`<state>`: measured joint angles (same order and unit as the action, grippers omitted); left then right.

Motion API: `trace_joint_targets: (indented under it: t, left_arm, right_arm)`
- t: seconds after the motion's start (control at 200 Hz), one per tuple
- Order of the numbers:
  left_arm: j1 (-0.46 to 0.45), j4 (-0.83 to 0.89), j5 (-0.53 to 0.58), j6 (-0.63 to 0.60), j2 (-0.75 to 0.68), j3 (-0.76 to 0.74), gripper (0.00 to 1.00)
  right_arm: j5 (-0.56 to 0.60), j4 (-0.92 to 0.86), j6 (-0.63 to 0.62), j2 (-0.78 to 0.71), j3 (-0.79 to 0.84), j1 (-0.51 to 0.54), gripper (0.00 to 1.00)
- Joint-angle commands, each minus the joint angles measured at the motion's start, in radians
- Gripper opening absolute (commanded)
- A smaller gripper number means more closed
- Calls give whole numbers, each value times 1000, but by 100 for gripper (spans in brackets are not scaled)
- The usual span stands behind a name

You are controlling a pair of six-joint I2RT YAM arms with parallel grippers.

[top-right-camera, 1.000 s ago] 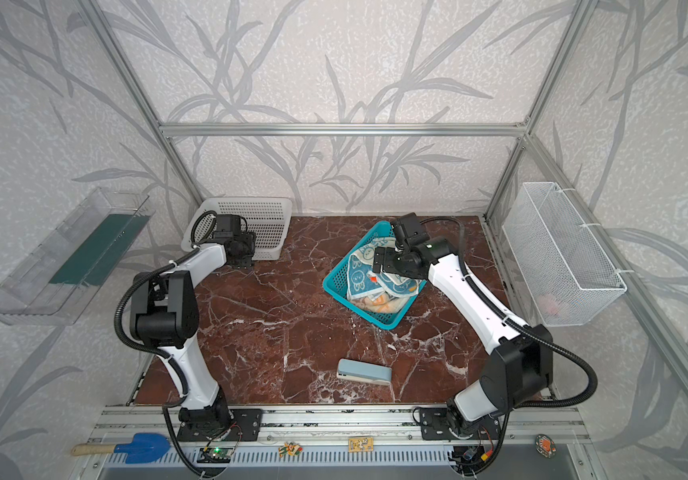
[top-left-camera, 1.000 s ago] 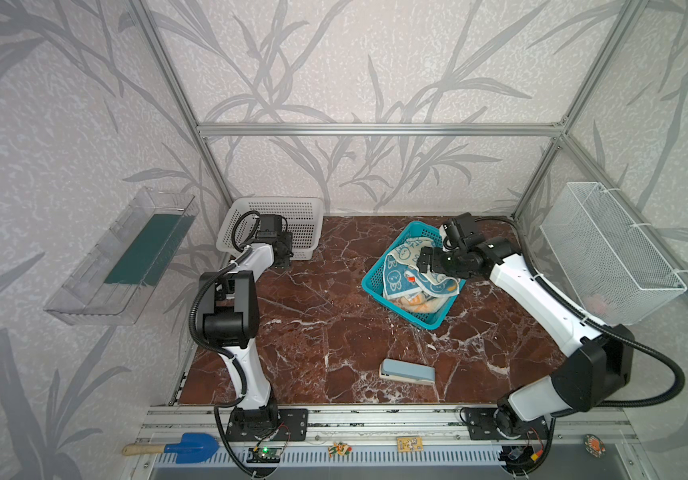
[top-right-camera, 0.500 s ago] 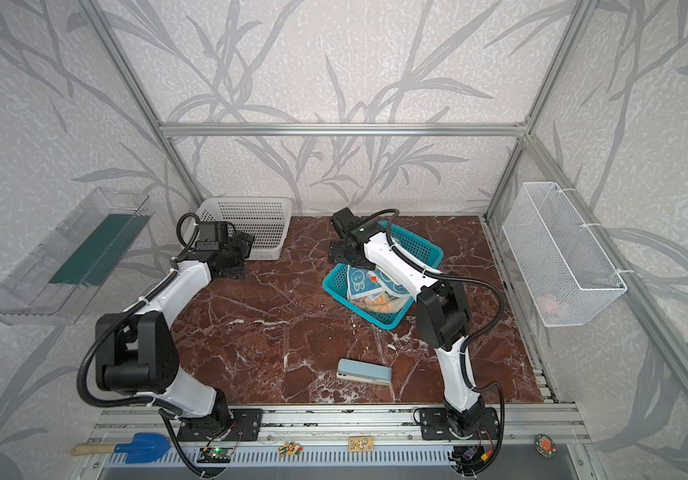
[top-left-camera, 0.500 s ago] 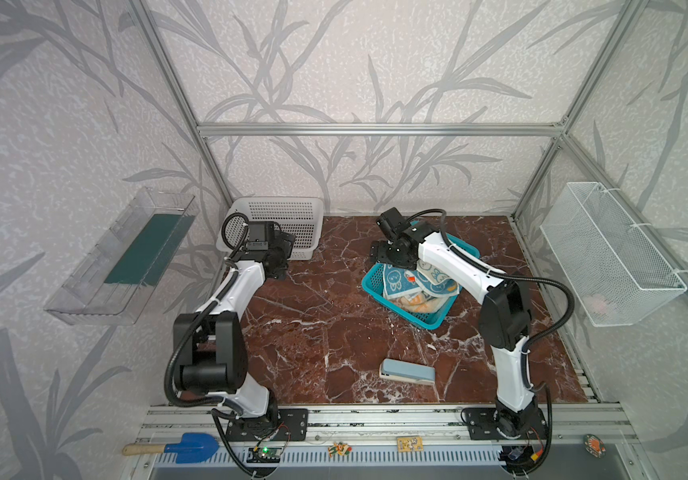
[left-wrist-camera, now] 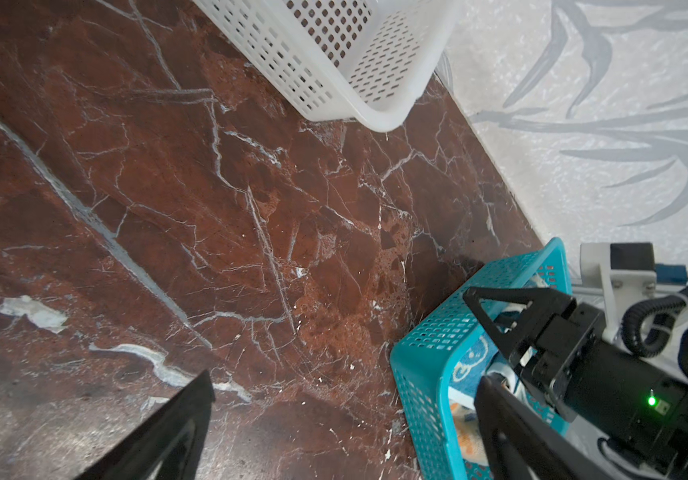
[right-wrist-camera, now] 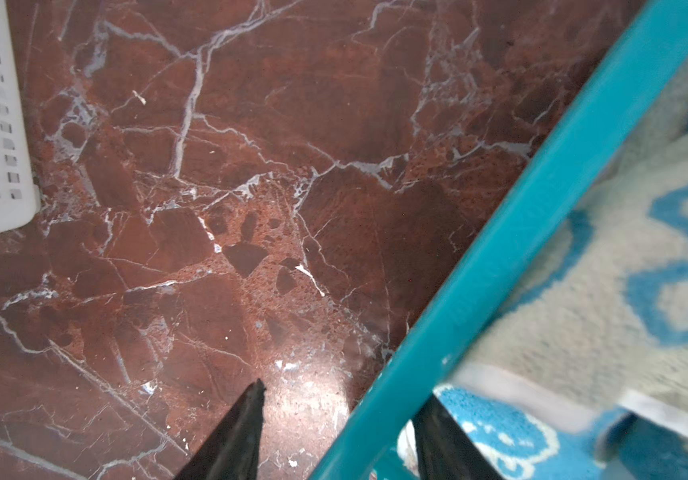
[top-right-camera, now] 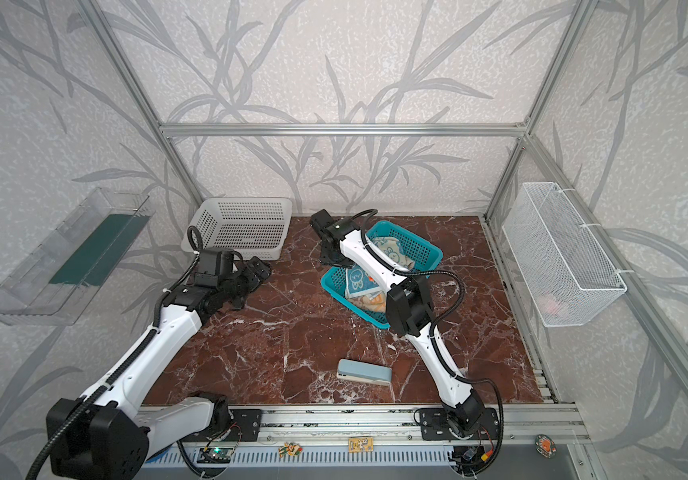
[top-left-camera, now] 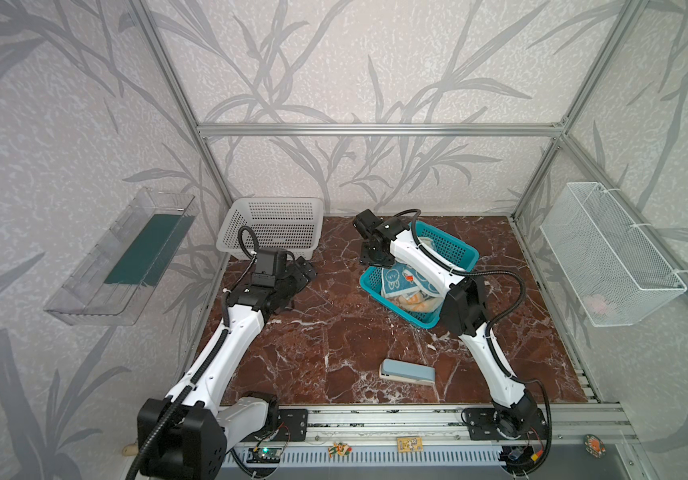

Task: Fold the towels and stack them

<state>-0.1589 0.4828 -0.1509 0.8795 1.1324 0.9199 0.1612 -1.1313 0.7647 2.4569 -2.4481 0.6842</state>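
At the back of the bench (top-left-camera: pixel 325 332), the towels (top-left-camera: pixel 398 280) lie bunched together inside the teal basket (top-left-camera: pixel 454 245). I can make out what looks like 3 prints: a cream one with blue shapes toward the far wall of the basket, a blue one with pale animal faces in the middle, and an orange-and-cream one at the near end. They overlap in a loose heap.

The right fingers (top-left-camera: pixel 376 261) are parted and sit astride the basket's far-left rim. In the right wrist view, 1 finger hangs outside over the marble and the other is inside, just above the blue cloth. I see a gap between the outer finger and the rim, so nothing is pinched. The left fingers (top-left-camera: pixel 304 272) are spread wide and hold nothing. They hover high over bare marble in front of the white basket (top-left-camera: pixel 271 224), well apart from the towels.

By my reading the task has barely begun. I see no cloth lying on the bench, nothing spread flat, no fold made and no stack started. All 3 towels have to come out of the basket, then each needs flattening and folding, and last comes piling 1 on another. The open middle of the bench looks like the natural place for that. The pale blue block (top-left-camera: pixel 408 371) near the front edge is the only thing lying there.
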Motion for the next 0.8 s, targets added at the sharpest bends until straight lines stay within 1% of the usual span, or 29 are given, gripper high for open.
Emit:
trace_joint_targets:
  t: [0.0, 0.155, 0.235, 0.34, 0.46, 0.47, 0.615, 0.71, 0.795]
  left_arm:
    - [-11, 30, 0, -56, -22, -8, 99]
    - [-68, 25, 26, -79, -7, 40, 99]
    - [-106, 26, 41, -91, 9, 66, 99]
    - [-161, 23, 77, -113, 27, 94, 99]
    - [-208, 7, 97, -121, 48, 108, 99]
    - [-212, 5, 98, -124, 50, 109, 99]
    - [-273, -7, 122, -139, 91, 142, 99]
    - [-306, -14, 134, -149, 125, 167, 99]
    - [-332, -22, 140, -155, 155, 189, 99]
  right_arm:
    - [43, -118, -25, -7, -7, -3, 40]
    - [64, -93, -57, -94, 134, -24, 22]
    - [64, -43, -74, -169, 258, -47, 16]
    - [49, 42, -99, -285, 442, -93, 11]
    - [50, 81, -122, -398, 610, -161, 4]
    - [51, 85, -142, -408, 622, -166, 3]
    - [69, 119, -244, -531, 785, -253, 0]
    - [104, 156, -349, -604, 881, -301, 0]
    - [115, 174, -434, -638, 935, -335, 0]
